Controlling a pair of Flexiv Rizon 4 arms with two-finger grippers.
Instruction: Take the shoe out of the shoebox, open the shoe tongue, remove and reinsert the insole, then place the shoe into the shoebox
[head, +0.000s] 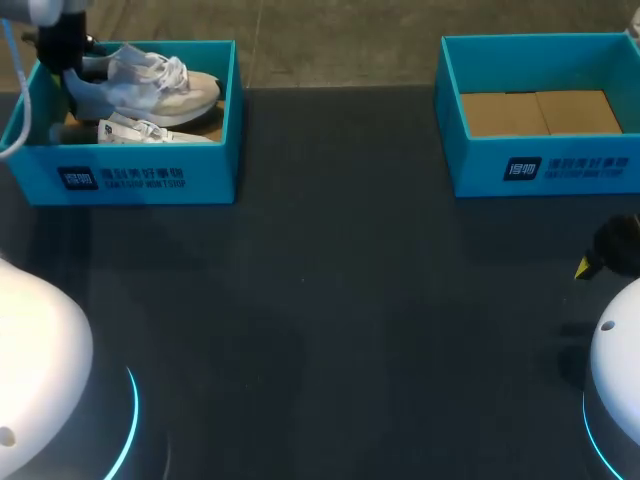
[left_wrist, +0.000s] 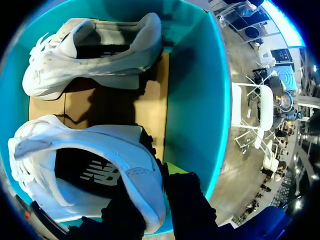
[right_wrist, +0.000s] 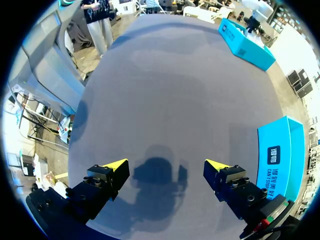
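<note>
1. Looking down from the head view, almost all of the task was done. Both shoes (head: 150, 90) lay inside the shoebox (head: 215, 150) at the far left of the worktop (head: 330, 300), and the left hand (head: 70, 85) was down in its heel end. A second box (head: 450, 120) at the far right held nothing but its cardboard floor. The right hand (head: 600, 258) hung near the right edge, apart from both boxes.
2. From the left wrist view, the left hand (left_wrist: 150, 186) looked closed on the heel of the nearer shoe (left_wrist: 135, 150), one finger inside the collar and one outside. Its insole (left_wrist: 95, 172) sat in place. The other shoe (left_wrist: 90, 55) lay beyond it on the box floor. By my judgement, only letting go of the shoe and drawing the hand away remained.
3. From the right wrist view, the right hand (right_wrist: 167, 167) was open and empty above bare worktop, the second box (right_wrist: 280, 160) beside it.
</note>
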